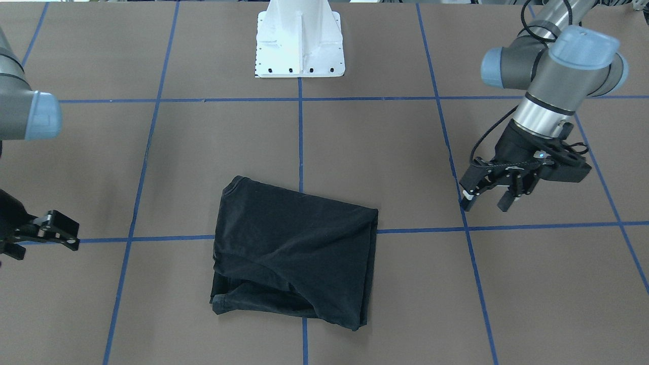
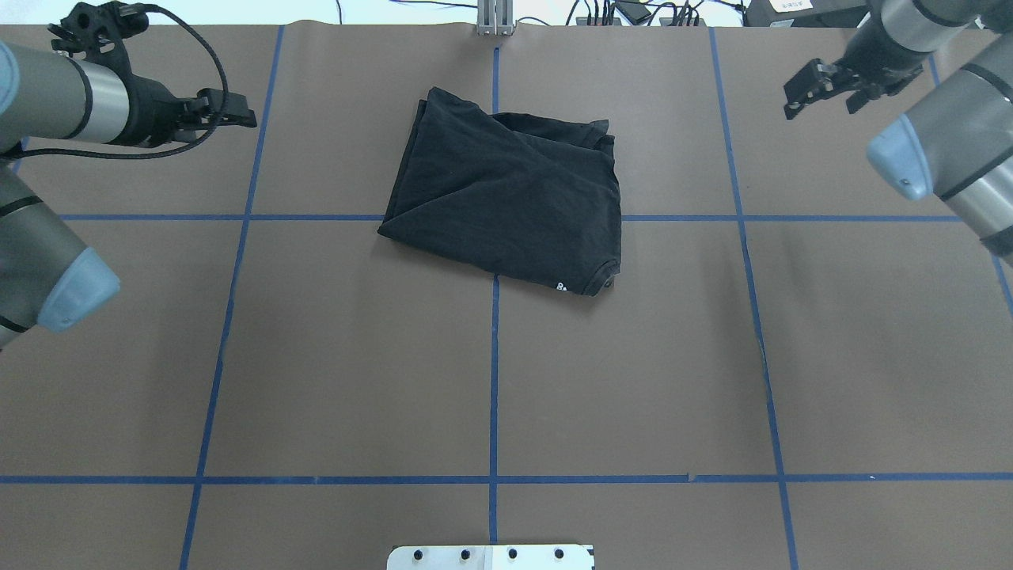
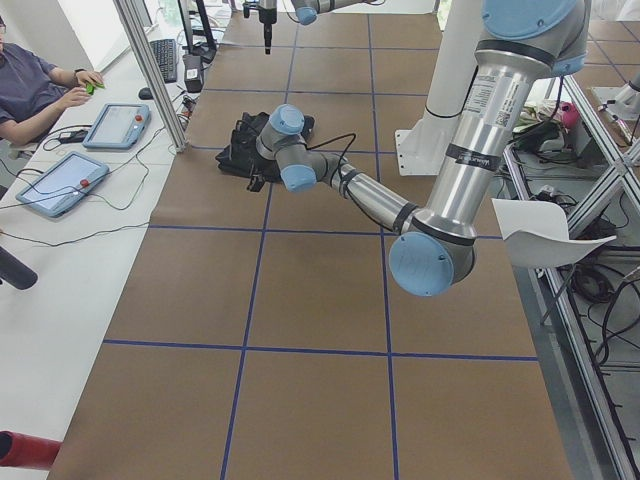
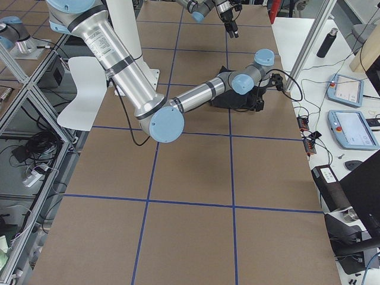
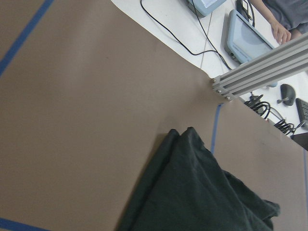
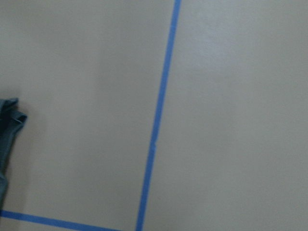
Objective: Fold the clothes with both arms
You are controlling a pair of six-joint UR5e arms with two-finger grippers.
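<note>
The black T-shirt (image 1: 294,253) lies folded into a rough rectangle on the brown table, near its far edge in the overhead view (image 2: 506,198). A small white mark shows at one corner (image 2: 562,286). My left gripper (image 1: 488,202) hovers open above the table, well off to the shirt's side, and holds nothing; the overhead view shows it too (image 2: 247,112). My right gripper (image 2: 819,99) hangs open on the opposite side, also empty and clear of the shirt (image 1: 75,236). The left wrist view shows the shirt's edge (image 5: 202,192). In the right wrist view only a corner of the shirt (image 6: 7,125) shows.
The white pedestal base (image 1: 299,45) stands at the robot's side of the table. Blue tape lines (image 2: 495,380) grid the brown surface. An aluminium post (image 3: 150,70) rises at the far edge. Beyond it a person (image 3: 30,80) sits at a desk with tablets (image 3: 60,182).
</note>
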